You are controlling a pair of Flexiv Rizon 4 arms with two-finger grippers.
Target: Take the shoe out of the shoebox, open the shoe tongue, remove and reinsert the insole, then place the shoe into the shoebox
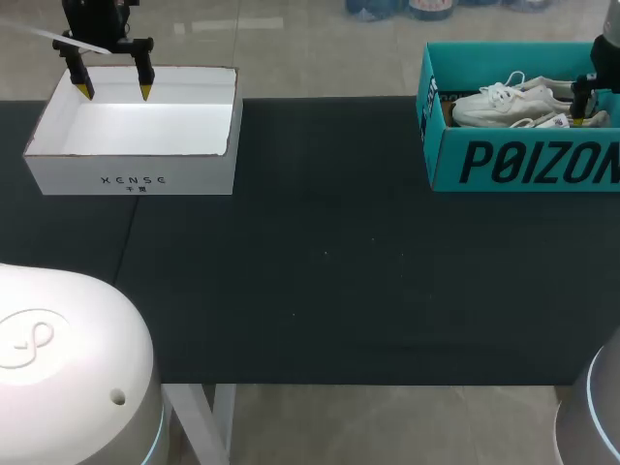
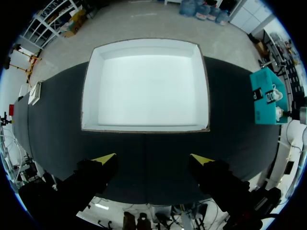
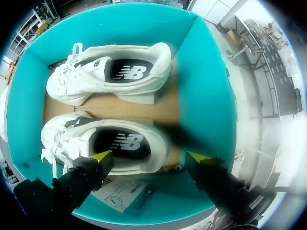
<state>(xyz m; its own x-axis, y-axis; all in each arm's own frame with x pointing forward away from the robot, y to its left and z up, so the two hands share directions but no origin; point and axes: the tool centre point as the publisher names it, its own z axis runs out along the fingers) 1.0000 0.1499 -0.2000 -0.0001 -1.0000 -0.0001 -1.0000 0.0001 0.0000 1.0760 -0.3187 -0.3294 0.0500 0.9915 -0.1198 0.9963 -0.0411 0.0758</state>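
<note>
Sneakers, a white lace-up pair with dark insoles, lie side by side on their soles inside the teal cardboard shoebox [image 1: 523, 165], which stands at the far right of the dark table [image 1: 339, 271]. The nearer sneaker [image 3: 120, 143] sits directly below the right gripper [image 3: 149, 156]. Its heel opening is under the gap between the two yellow-tipped fingers, and its laced front reaches out past one of them. A printed paper card [image 3: 122, 194] lies between this shoe and the box's near wall, under the gripper. The farther sneaker [image 3: 124, 72] lies parallel beyond it, toe pointing the same way, along the opposite long wall. A strip of brown cardboard floor [image 3: 144, 108] shows between the two shoes. The teal walls rise on all four sides of the pair.

The right gripper hangs over the box with its fingers spread wide along the nearer shoe's length. One tip is over the mid-foot and the other just past the heel, and it grips nothing.

Well apart, at the table's far left, stands a white open-topped cardboard box [image 1: 131, 179]. The left gripper [image 1: 115, 92] hangs above it, fingers likewise held wide apart and holding nothing.
</note>
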